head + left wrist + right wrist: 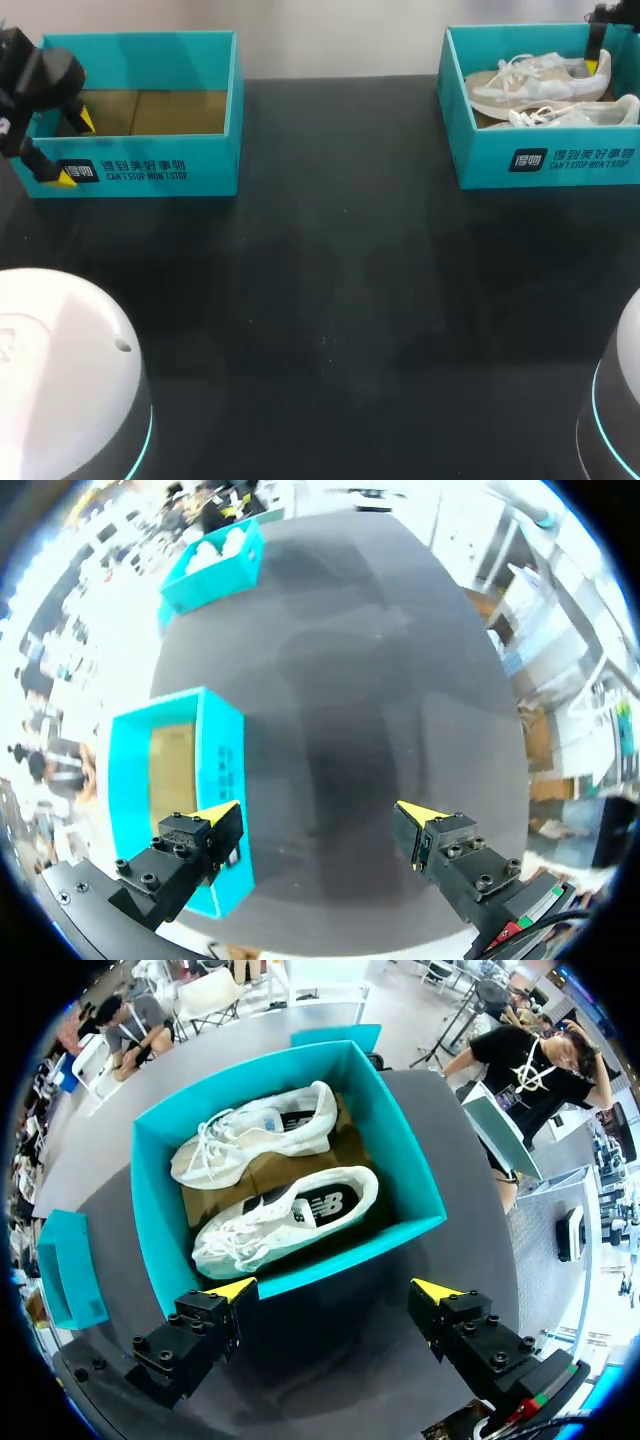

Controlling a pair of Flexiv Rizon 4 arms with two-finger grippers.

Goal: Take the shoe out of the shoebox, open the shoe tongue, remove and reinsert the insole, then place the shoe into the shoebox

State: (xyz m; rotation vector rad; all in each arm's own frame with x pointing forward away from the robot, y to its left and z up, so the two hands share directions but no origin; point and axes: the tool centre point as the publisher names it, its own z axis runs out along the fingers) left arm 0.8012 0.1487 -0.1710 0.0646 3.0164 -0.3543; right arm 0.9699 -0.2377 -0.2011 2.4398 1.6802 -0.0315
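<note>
Two white shoes lie side by side in the teal shoebox (545, 160) at the table's far right: one (530, 75) toward the back, one (575, 113) toward the front. My right gripper (598, 45) hangs at the box's far right corner. In its wrist view it (335, 1290) is open and empty, above the table just outside the shoebox wall (300, 1270), with both shoes (255, 1135) (285, 1220) ahead. My left gripper (76, 150) is open at the far left, one fingertip over the empty teal box (135, 105).
The empty box (180, 780) shows a bare brown cardboard floor under my left gripper (318, 815). The black tabletop (330, 300) spreads between the two boxes. The arms' white bases (60, 370) (620, 400) stand at the front corners.
</note>
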